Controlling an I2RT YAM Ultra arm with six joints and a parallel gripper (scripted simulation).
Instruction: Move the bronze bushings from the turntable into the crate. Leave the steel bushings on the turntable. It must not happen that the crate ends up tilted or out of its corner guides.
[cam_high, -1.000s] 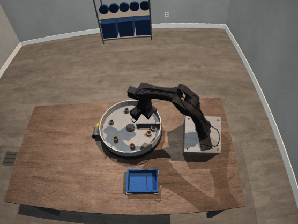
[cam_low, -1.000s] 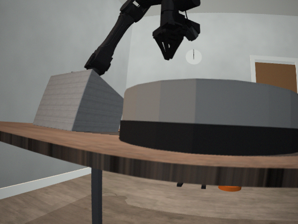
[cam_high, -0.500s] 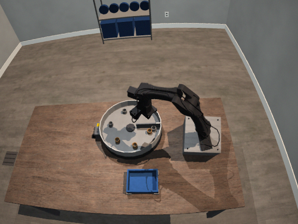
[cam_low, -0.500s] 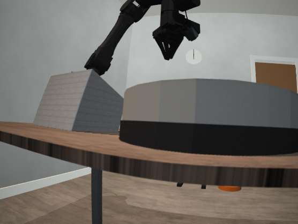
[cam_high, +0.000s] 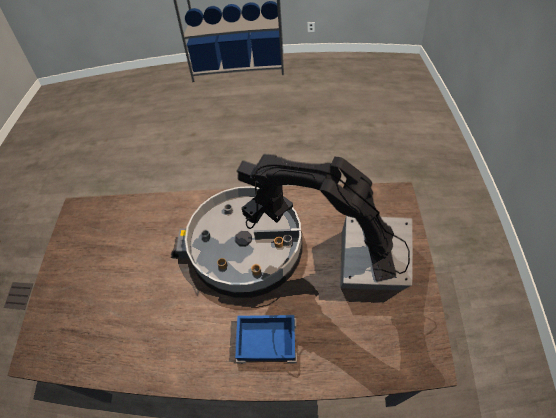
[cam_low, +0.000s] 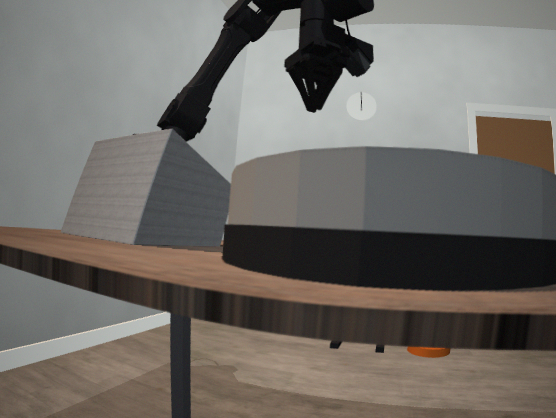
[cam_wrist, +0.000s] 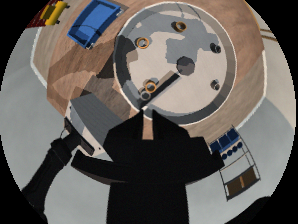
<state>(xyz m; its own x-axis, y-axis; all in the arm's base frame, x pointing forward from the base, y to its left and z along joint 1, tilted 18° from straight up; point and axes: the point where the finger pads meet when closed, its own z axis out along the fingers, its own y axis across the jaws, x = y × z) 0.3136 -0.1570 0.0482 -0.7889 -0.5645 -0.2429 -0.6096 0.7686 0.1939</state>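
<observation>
Tool (cam_low: 314, 102) hangs nearly closed and empty above the turntable (cam_high: 197, 221). Below it sit three bronze bushings (cam_high: 222, 263), probably awaiting pickup for the crate (cam_high: 265, 339).

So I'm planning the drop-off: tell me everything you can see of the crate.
The crate is a blue, open-topped rectangular box with low walls and a pale rim, plastic by its look. It sits flat on the table near the front edge, apart from the turntable. No bushings lie in it; only a shadow crosses its floor. Nothing else touches it except the small guides at its corners.
</observation>
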